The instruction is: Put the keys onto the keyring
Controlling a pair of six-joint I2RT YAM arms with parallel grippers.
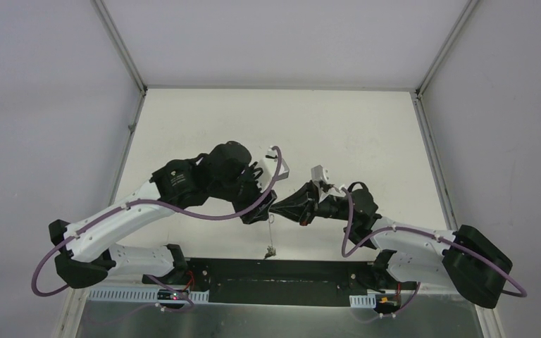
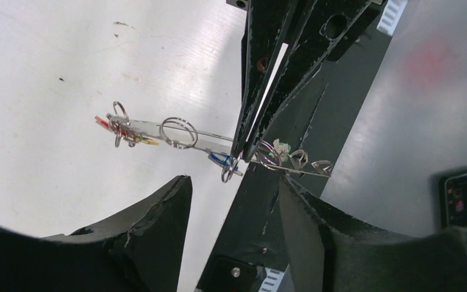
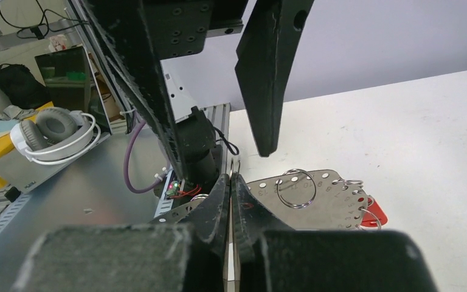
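Observation:
The keyring [image 3: 331, 194] is a flat thin grey metal plate with numbered holes and small silver split rings along its rim. In the left wrist view it [image 2: 152, 129] is edge-on. In the top view it [image 1: 271, 236] is a thin line hanging toward the arm bases. Keys hang from it by a red tag [image 2: 101, 120], a blue tag [image 2: 219, 159] and a yellow tag [image 3: 376, 214]. My right gripper [image 3: 231, 176] is shut on the keyring and holds it off the table [image 1: 204, 120]. My left gripper [image 2: 234, 179] is open and empty, its fingertips just short of the keyring.
The black base mount [image 1: 275, 271] runs along the near table edge, with a metal bench beyond it. A phone [image 2: 462, 194] lies on the bench and headphones [image 3: 51, 131] lie off to the side. Metal frame rails [image 1: 433, 151] bound the table.

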